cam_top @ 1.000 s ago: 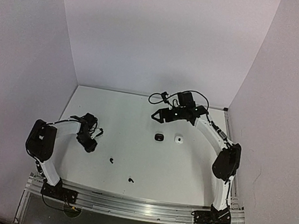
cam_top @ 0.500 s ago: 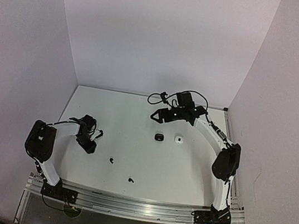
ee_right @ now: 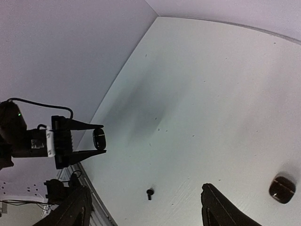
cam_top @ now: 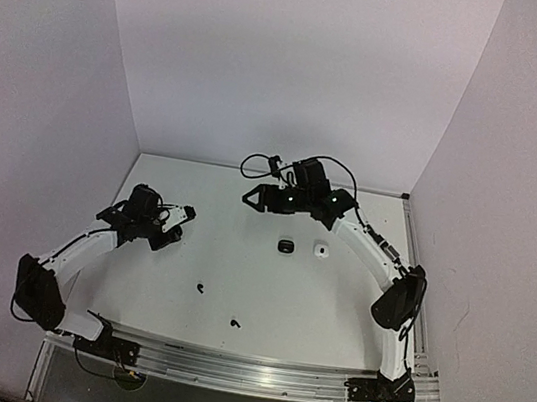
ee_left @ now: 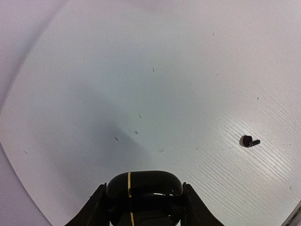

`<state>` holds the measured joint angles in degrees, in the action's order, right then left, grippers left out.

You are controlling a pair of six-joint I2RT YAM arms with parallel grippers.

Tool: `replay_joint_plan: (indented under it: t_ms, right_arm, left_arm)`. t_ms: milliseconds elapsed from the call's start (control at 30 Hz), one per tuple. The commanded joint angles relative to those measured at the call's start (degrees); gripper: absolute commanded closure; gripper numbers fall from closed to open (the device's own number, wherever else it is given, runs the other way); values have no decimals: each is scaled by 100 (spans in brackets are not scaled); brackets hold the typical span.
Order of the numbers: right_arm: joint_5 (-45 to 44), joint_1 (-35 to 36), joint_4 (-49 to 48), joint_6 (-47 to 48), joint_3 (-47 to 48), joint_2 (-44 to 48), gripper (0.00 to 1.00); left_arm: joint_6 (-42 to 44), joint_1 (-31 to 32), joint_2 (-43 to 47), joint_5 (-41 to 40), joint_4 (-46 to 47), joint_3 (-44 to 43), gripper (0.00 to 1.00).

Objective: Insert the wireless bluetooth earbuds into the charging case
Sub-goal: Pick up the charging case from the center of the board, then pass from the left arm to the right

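Earbuds (cam_top: 201, 287) unmoved, right end effector (cam_top: 248, 197) farther left

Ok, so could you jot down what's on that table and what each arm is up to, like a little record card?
left gripper: shut on a black case, held above the table
right gripper: open, empty
lying on table: second black case, white case beside it, not touching
black earbuds: two, loose, nearer the arm bases
earbuds inside a case: none visible

Two cases (cam_top: 285, 247) side by side on table (cam_top: 334, 302), earbuds (cam_top: 200, 287) nearer, leftward
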<state>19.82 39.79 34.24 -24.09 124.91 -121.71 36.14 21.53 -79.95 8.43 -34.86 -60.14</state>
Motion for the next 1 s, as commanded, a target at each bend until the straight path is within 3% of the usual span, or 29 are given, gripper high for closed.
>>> replay_joint_plan:
  t_ms: [0, 267, 533, 967]
  right_arm:
    - [-307, 560, -156, -1010, 231, -87, 27]
    - [-208, 1357, -972, -1193, 360, -374, 35]
    - [-222, 1455, -1455, -1265, 133, -500, 40]
    - [-364, 1528, -1693, -1226, -60, -633, 59]
  left_arm:
    - [1177, 255, 1010, 534, 1796, 554, 100]
    - [1360, 700, 1477, 730, 2954, 915, 100]
    - [1358, 1096, 1578, 758, 2985, 933, 100]
    - [1523, 1161, 1573, 962, 2971, 902, 100]
